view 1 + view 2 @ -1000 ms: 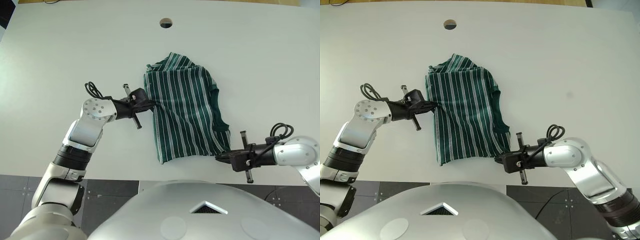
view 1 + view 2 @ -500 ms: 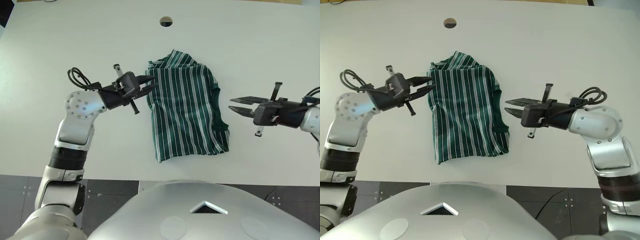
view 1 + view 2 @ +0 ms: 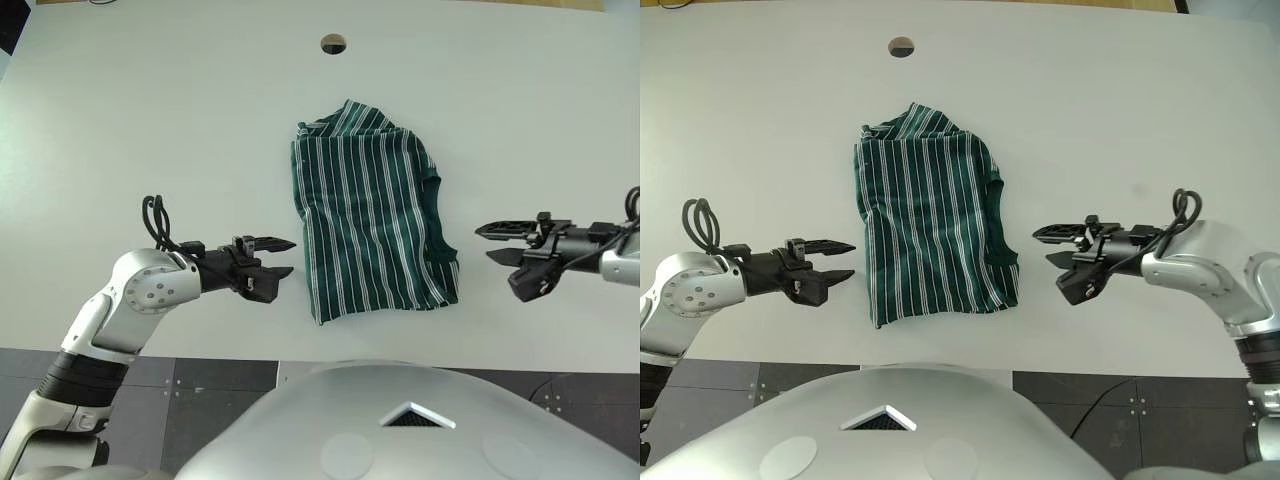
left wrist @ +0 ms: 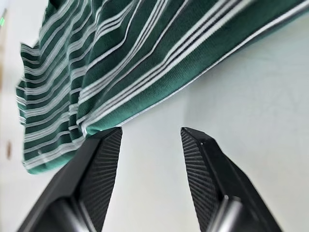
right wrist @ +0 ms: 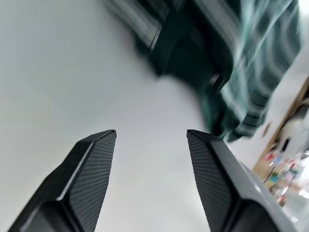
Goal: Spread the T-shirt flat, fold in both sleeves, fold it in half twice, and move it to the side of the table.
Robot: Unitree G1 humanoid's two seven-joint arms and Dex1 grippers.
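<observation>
Black jaws stand apart on both sides, nothing between them. Left gripper point(image 3: 289, 256) points at the T-shirt point(image 3: 370, 230) from just beside its lower left edge, forearm level, elbow bent. Right gripper point(image 3: 484, 243) points inward near the right edge, clear of the cloth. Green striped shirt lies roughly folded mid-table point(image 3: 150, 100).

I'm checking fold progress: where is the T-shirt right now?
In the left eye view the T-shirt lies on the table, between the open left gripper and right gripper, touching neither, with the round hole beyond it.
</observation>
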